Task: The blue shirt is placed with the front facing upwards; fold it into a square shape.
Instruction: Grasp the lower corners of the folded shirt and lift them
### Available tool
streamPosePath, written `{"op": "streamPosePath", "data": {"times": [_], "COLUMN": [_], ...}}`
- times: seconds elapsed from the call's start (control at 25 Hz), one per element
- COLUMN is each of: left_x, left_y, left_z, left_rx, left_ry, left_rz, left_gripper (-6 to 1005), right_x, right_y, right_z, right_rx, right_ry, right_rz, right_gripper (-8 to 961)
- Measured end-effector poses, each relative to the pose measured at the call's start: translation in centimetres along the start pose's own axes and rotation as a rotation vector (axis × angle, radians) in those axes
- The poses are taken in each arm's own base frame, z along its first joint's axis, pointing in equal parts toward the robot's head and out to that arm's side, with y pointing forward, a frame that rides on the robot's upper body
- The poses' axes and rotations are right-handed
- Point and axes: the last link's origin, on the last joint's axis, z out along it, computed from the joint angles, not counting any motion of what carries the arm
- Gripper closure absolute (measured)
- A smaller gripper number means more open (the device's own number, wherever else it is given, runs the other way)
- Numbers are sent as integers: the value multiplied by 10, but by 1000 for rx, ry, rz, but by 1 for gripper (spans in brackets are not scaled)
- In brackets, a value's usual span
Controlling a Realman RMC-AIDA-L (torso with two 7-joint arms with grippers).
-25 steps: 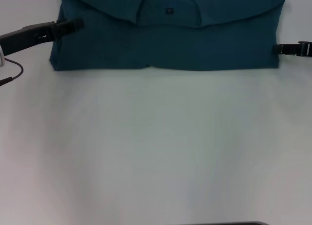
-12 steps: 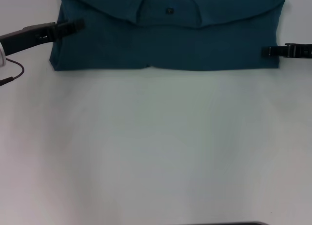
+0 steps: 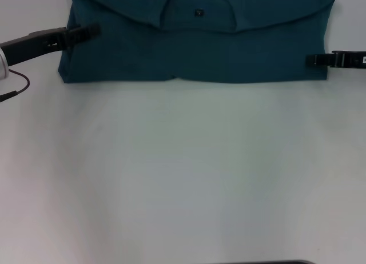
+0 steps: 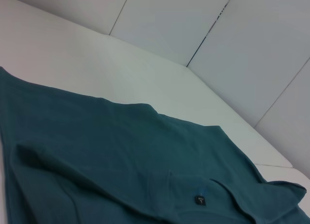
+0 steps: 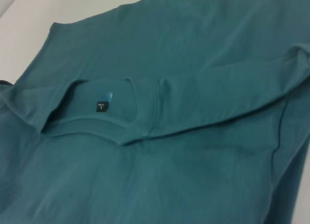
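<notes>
The left end effector (image 3: pixel 86 31) enters from the left edge of the head view, its dark arm reaching across the white counter (image 3: pixel 183 172) with a thin cable looping beneath it. Its tip lies over the left edge of the blue shirt (image 3: pixel 194 52), close to the upper left corner of the folded cloth; whether its fingers are spread or pinching the fabric cannot be told. The blue shirt lies at the far side of the counter as a wide, flat band, with its near edge running straight across and a small notch at the midpoint of that edge. A curved fold line crosses the upper part of the band, and the collar (image 3: pixel 197 14) sits at the centre of the far edge with a small black label (image 3: pixel 198 13) inside it. The left wrist view shows the same cloth (image 4: pixel 121 156) lying on the counter with the label (image 4: pixel 200 200) near the collar, and pale wall panels (image 4: pixel 218 40) beyond. The right wrist view shows the collar opening and the label (image 5: pixel 100 106), with a folded layer lying across the fabric. The right end effector (image 3: pixel 311 60) enters from the right edge of the head view, its tip over the right edge of the shirt near the lower right corner; its finger state cannot be told either.
</notes>
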Motion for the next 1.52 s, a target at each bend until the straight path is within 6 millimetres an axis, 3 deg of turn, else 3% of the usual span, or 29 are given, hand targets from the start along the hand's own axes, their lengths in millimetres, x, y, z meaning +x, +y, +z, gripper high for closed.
{"op": "streamPosePath", "data": {"times": [0.24, 0.44, 0.6, 1.04, 1.52], "left_x": [1, 0, 0, -5, -19], "left_y": [1, 1, 0, -2, -25], "left_z": [1, 1, 1, -1, -8], "left_rx": [-2, -1, -1, 10, 150], "left_ry": [-1, -3, -3, -25, -104], "left_rz": [2, 2, 1, -6, 11], "left_gripper": [430, 431, 431, 431, 432], "right_x": [0, 0, 1, 0, -2], "right_y": [5, 7, 4, 0, 1], "right_z": [4, 6, 4, 0, 0], "right_rx": [-13, -19, -13, -2, -5], "right_ry": [20, 34, 32, 16, 15], "right_rz": [-18, -28, -19, -12, -11], "right_gripper": [517, 674, 867, 926, 931]}}
